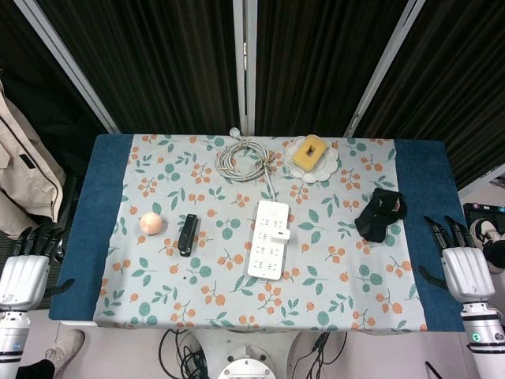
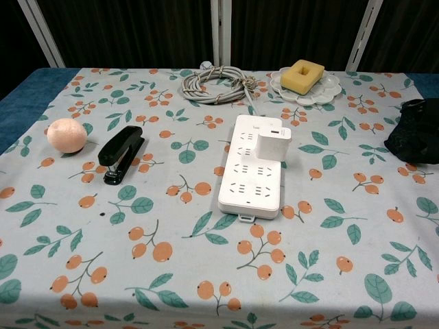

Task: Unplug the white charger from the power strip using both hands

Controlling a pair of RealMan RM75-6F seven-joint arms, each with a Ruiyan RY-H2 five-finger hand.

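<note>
White cube-shaped charger [image 2: 273, 144] sits plugged in the long white plastic power strip [image 2: 250, 185] at the middle of the worktop [image 1: 110, 260], so one hand can steady the strip. Left hand [image 1: 26, 272] and right hand [image 1: 464, 267] wait spread and empty beside the side edges.

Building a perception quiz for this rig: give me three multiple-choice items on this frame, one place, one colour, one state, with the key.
1. Where is the white charger?
A. plugged into the power strip
B. lying beside the stapler
C. on the white dish

2. What colour is the sponge on the dish?
A. blue
B. yellow
C. black

3. How are the left hand and right hand?
A. both grip the charger
B. one presses on the strip
C. both off the cloth at the table's sides, holding nothing

Key: 1 A, the charger stands upright on the strip. 2 B, the chest view shows it yellow. 3 C, the head view shows each at a table edge.
</note>
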